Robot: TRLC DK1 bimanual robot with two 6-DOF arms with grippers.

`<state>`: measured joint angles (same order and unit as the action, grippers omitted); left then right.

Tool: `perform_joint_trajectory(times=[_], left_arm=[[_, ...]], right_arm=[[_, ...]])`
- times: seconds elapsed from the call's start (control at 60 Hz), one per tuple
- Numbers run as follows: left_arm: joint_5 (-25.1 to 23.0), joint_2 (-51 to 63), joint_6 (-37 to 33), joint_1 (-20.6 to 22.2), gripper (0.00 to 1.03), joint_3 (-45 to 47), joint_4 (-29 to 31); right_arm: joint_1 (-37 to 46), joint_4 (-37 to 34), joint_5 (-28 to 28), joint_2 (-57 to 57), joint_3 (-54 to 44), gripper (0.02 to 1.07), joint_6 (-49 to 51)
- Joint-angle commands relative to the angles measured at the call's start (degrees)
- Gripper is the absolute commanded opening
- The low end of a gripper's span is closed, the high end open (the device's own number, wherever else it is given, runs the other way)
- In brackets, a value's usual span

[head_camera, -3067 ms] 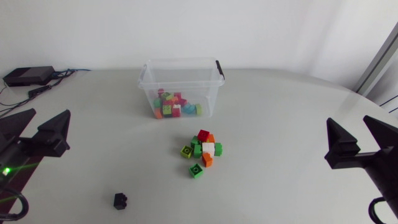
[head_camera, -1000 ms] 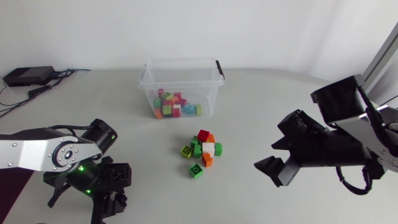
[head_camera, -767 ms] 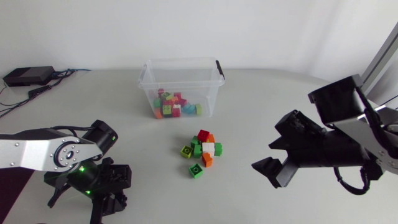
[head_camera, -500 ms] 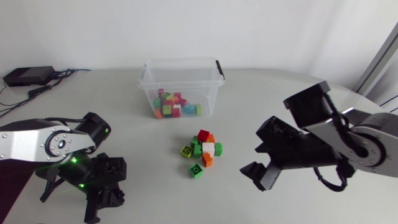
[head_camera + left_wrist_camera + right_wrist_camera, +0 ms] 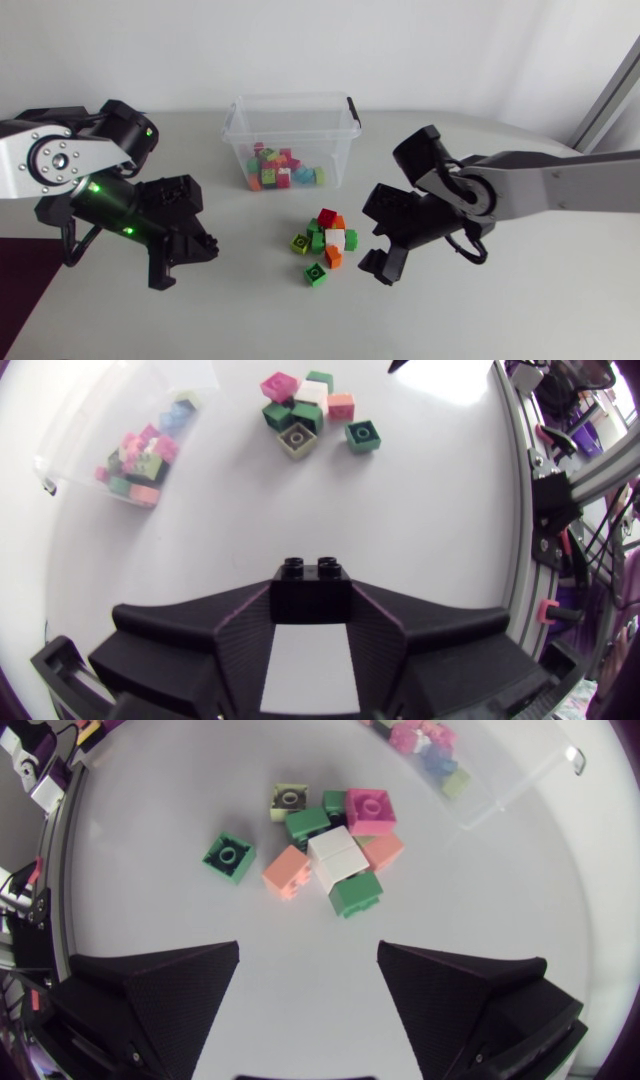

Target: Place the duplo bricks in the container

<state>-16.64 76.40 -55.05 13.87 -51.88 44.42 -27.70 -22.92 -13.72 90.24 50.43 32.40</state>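
While aslant above the table (image 5: pixel 480 320), left jaws around black brick (image 5: pixel 311 575)

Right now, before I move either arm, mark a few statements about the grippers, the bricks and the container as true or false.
1. The left gripper is shut on a black brick. True.
2. The right gripper is clamped on a red brick. False: its fingers are open with nothing between them, above the table short of the pile.
3. The clear container has coloured bricks in it. True.
4. The loose pile lies inside the container. False: it lies on the table, in front of the container.
5. One green brick lies slightly apart from the pile. True.
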Motion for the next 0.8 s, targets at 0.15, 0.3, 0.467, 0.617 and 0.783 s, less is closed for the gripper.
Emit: perform_joint_trajectory(times=[0.15,0.3,0.467,0.617,0.783], left_arm=[[-2.78,3.67,4.60,-0.77,0.36,-8.33,-2.76],[-3.22,7.53,6.88,-0.33,0.36,-13.51,-4.87],[-4.36,10.79,9.87,-0.42,0.37,-17.12,-8.48],[-5.50,14.39,12.42,-0.60,0.37,-21.69,-10.41],[-5.86,18.26,15.41,-0.77,0.37,-26.78,-11.99]], right_arm=[[0.46,-2.40,-1.93,10.93,7.66,1.02,8.99],[1.69,-3.01,-2.98,14.62,11.44,1.02,12.33],[2.74,-4.77,-3.25,19.54,16.36,1.02,14.27],[3.27,-8.02,-5.36,23.49,20.84,1.00,16.02],[3.53,-10.75,-6.41,25.78,23.48,0.82,17.43]])
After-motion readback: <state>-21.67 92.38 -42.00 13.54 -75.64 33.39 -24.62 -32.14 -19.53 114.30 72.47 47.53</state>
